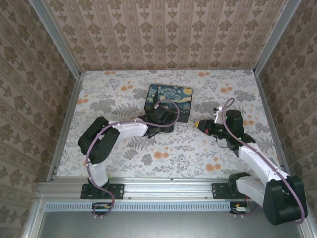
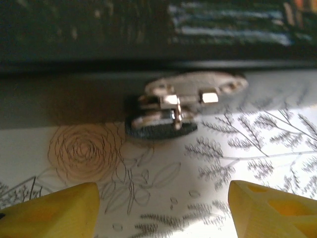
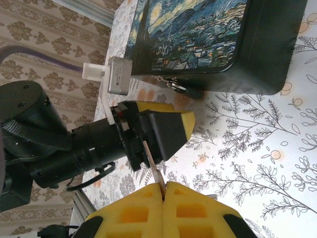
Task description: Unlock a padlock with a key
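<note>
Padlock [image 2: 166,111], small shiny metal lump, is sitting at the dark painted box's [image 2: 148,29] near wall; it's looking rigid and slick, so I'm favouring clamping its flat body. Left gripper [image 2: 163,203] is hanging released near it; right gripper [image 3: 163,186] is pinching the thin stiff metal key [image 3: 151,161].

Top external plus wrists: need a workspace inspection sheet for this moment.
Surface: floral-print table, flat.
Job's things: padlock hanging from the latch of the painted box; key pinched in the right gripper.
Clutter: nothing seen.
Grippers: left gripper open, facing the padlock, not touching it; right gripper shut on the key.
Cables: purple cable running along each arm, away from the padlock.
Surroundings: patterned walls, metal frame rail.
</note>
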Controlling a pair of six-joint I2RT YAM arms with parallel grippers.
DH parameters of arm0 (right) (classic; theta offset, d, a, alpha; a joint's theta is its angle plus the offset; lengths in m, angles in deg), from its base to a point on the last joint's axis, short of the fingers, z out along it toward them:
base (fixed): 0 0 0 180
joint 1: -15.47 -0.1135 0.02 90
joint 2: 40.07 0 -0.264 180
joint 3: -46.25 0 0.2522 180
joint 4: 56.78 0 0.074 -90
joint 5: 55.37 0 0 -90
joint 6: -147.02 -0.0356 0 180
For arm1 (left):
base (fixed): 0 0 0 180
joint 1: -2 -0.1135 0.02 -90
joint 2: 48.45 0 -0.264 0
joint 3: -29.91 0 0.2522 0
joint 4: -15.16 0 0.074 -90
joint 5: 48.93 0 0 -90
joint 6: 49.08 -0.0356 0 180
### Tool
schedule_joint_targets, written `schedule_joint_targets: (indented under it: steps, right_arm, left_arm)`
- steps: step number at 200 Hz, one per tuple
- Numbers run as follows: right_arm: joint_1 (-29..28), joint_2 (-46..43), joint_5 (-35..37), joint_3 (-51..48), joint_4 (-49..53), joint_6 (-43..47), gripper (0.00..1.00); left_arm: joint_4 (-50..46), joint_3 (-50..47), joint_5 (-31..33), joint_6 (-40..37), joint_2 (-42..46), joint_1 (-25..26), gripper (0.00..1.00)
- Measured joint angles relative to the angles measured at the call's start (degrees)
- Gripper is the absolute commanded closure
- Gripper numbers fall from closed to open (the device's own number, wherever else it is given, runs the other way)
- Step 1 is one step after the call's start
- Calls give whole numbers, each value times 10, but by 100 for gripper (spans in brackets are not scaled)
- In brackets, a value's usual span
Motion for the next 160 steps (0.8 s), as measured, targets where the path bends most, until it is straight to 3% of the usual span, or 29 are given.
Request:
schedule_joint_targets:
  steps: [78,124,160]
  right_arm:
    - [0,27,-17,0,-15,-4,100]
    - [0,33,-28,0,-20,-5,100]
    - [2,33,-28,0,-14,-3,100]
  left_arm:
    - [38,22,48,-3,-46,7,49]
    - [40,28,59,-19,-49,7,72]
    - [1,47,56,-27,-49,7,75]
